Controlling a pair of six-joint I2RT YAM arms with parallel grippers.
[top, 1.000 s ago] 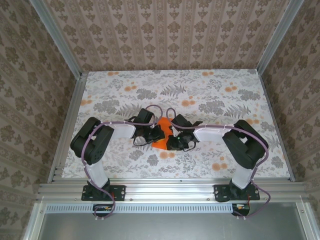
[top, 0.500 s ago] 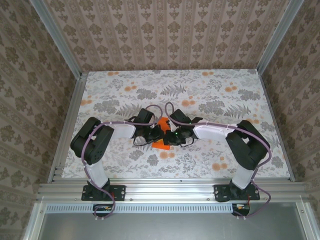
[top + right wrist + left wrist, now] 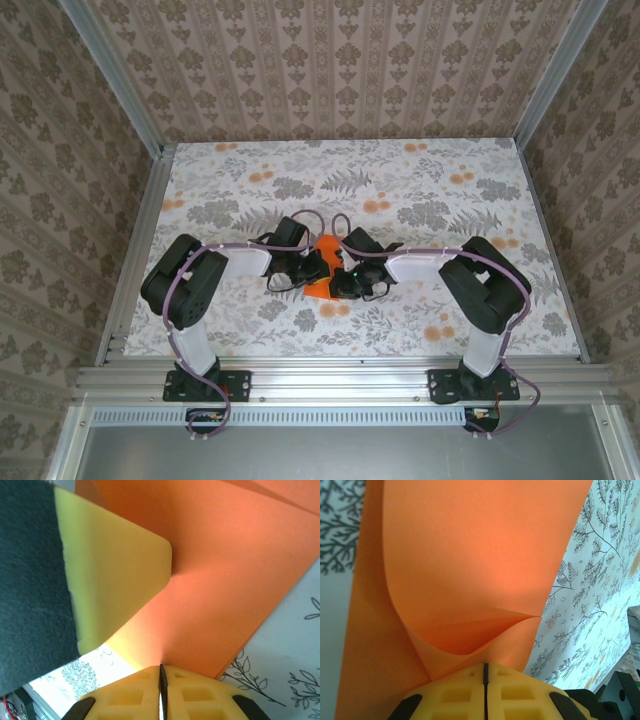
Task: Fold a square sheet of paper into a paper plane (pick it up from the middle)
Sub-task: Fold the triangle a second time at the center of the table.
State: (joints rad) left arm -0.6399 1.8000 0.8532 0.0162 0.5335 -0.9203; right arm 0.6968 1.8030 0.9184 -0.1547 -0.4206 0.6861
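Paper of a bright orange, a partly folded orange sheet of paper (image 3: 326,246), is found near the middle of the floral-printed surface (image 3: 420,190), slightly toward the near edge, where the two arms meet from the left and the right. The left gripper (image 3: 316,268) is placed on the left side of the sheet and the right gripper (image 3: 343,279) just beside it on the right, so that much of the paper is covered from above. In the left wrist view, the left gripper (image 3: 485,668) is seen clenched, its yellow fingers pressed together with the orange sheet of paper (image 3: 470,560) pinched between them; beyond the pinch the paper is bowed into a curved pocket, and a second layer is laid flat along the left. In the right wrist view, the right gripper (image 3: 161,669) is likewise seen closed, with the edge of the orange sheet of paper (image 3: 225,570) caught in the seam between its fingers. A yellow pad (image 3: 115,565) of the left gripper is pressed against the same sheet just beyond the right gripper's fingertips. The patterned surface (image 3: 290,645) is visible beside the paper's straight edge.
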